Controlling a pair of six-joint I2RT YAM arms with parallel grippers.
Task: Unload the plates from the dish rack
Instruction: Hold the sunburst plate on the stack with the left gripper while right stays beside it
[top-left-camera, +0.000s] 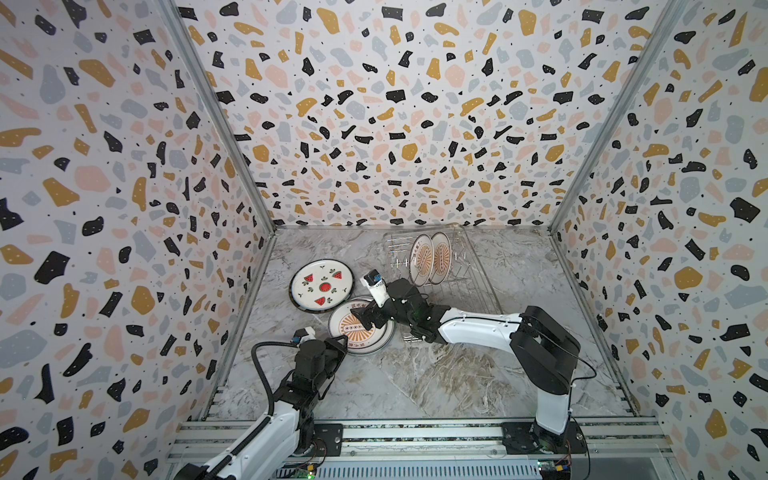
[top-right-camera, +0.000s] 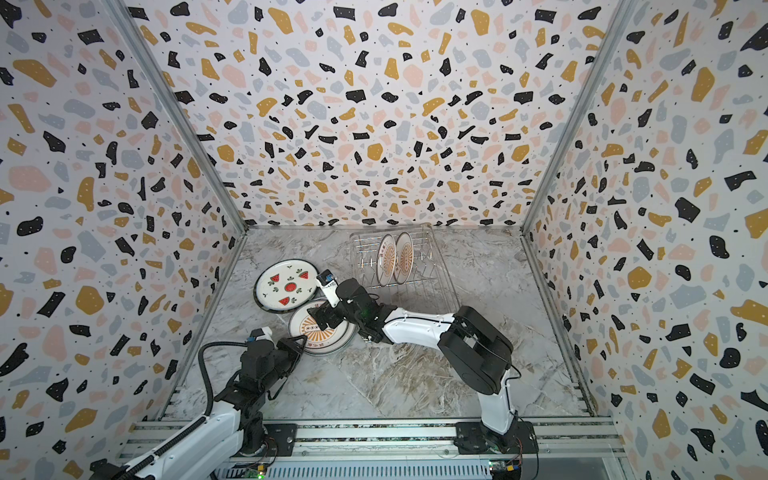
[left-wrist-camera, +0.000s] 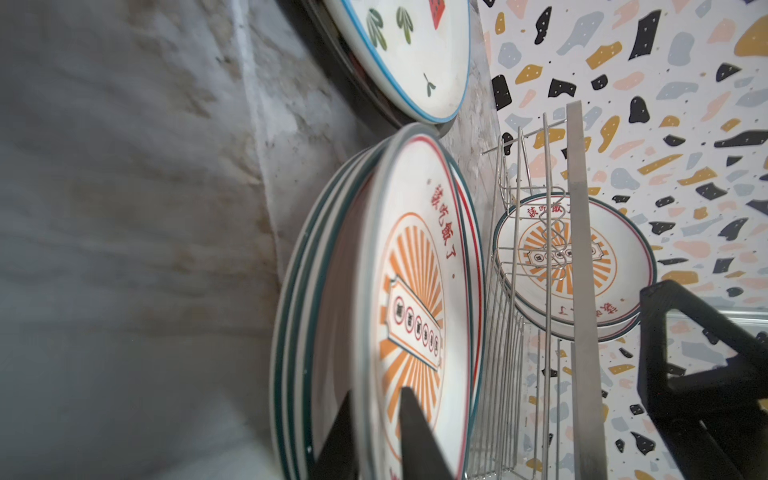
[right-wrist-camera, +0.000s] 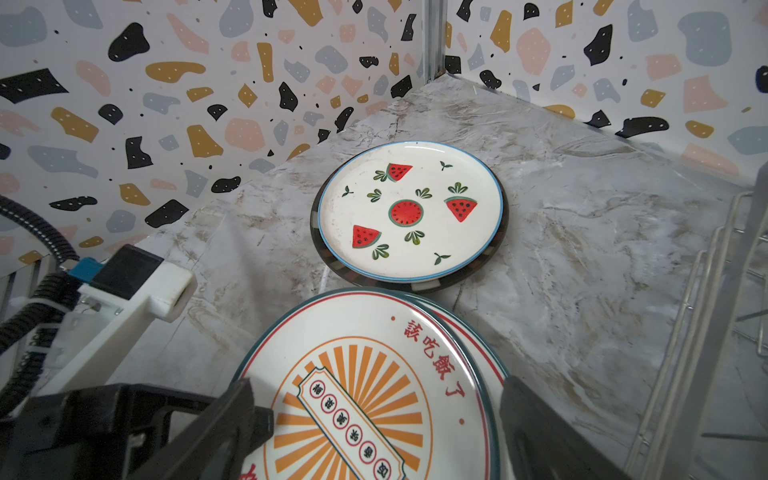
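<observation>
The dish rack (top-left-camera: 469, 270) (top-right-camera: 432, 266) stands at the back with two sunburst plates (top-left-camera: 422, 259) (top-right-camera: 404, 257) upright in it. A watermelon plate (top-left-camera: 322, 284) (right-wrist-camera: 409, 212) lies flat on a darker plate left of the rack. In front of it lies a stack of sunburst plates (top-left-camera: 374, 345) (right-wrist-camera: 361, 353) (left-wrist-camera: 415, 249). My left gripper (top-left-camera: 340, 341) (left-wrist-camera: 376, 399) straddles the near rim of the top plate, one finger under it and one over, jaws slightly apart. My right gripper (top-left-camera: 368, 318) (right-wrist-camera: 378, 388) hovers open above the stack, holding nothing.
Terrazzo-patterned walls close in on three sides; the left wall (top-left-camera: 232, 291) runs close to the watermelon plate. A metal rail (top-left-camera: 415, 432) carrying both arm bases runs along the front. The right forearm (top-left-camera: 478, 328) lies across the rack's near end.
</observation>
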